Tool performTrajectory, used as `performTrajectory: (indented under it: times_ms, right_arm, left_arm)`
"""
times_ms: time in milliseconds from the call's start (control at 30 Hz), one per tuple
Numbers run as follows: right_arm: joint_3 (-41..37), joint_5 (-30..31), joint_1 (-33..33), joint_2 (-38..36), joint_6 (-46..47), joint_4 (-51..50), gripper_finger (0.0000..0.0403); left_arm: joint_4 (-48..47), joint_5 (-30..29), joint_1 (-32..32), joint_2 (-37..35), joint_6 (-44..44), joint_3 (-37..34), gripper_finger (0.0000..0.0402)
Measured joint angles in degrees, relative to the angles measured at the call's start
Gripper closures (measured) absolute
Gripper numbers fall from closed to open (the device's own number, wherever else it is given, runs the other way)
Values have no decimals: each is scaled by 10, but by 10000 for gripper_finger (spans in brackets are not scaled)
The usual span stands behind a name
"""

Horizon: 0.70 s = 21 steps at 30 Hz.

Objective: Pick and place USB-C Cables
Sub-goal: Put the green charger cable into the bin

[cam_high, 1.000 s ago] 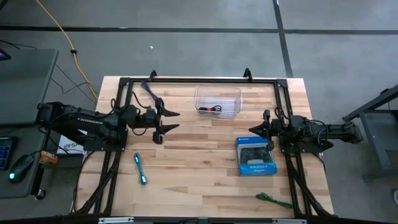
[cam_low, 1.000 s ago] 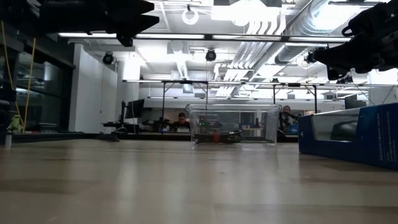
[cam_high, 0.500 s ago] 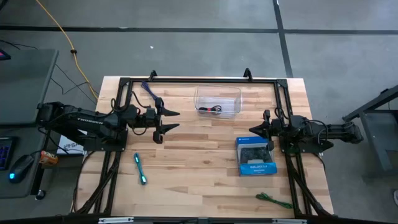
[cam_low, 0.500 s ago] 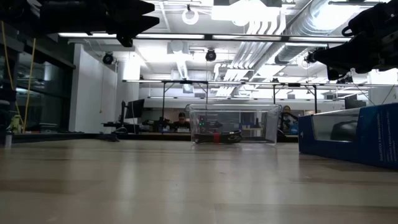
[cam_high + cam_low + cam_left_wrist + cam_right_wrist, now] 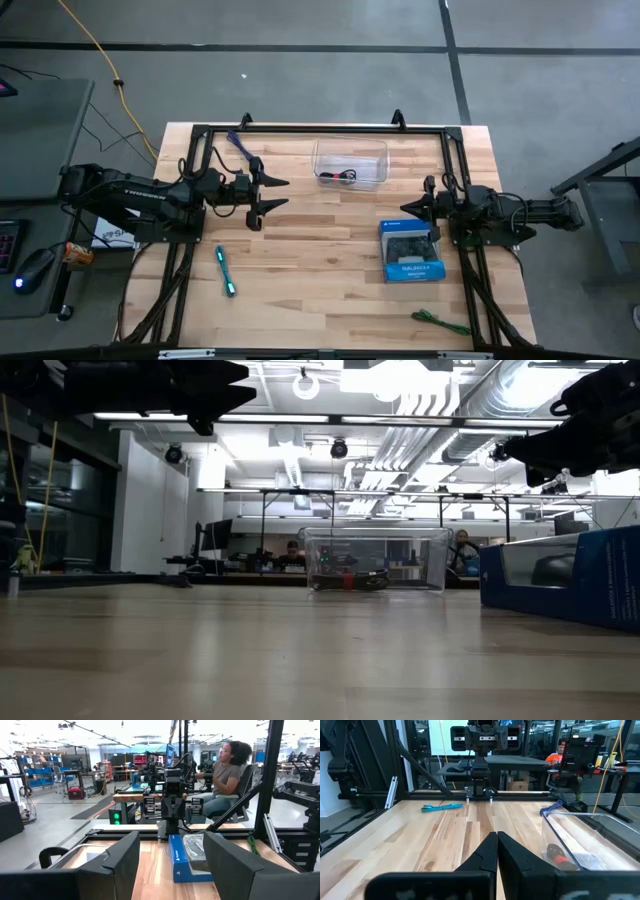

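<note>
While the left gripper [image 5: 272,193] hangs spread and empty, the cyan cable [image 5: 225,271] lies lengthwise toward the table's front edge. The right gripper [image 5: 408,206] is clenched on nothing.

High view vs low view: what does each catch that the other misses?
High only: the cyan cable at the left front, the green cable at the right front, and the purple cable at the back left.
Low only: the room behind the table, with ceiling lights and desks.
Both: the tub holding the black-and-red cable, the blue box, and the two pincers.
</note>
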Motion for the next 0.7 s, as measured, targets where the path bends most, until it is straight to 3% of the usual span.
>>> performTrajectory:
  times_ms: [200,500,700]
  right_arm:
    - [0,0,0,0,56,34,402]
    - [0,3,0,19,84,248,400]
    - [26,18,20,110,109,285,341]
  left_arm:
    - [0,-1,0,0,0,0,203]
    - [4,-6,0,0,0,0,203]
    - [4,-6,0,0,0,0,203]
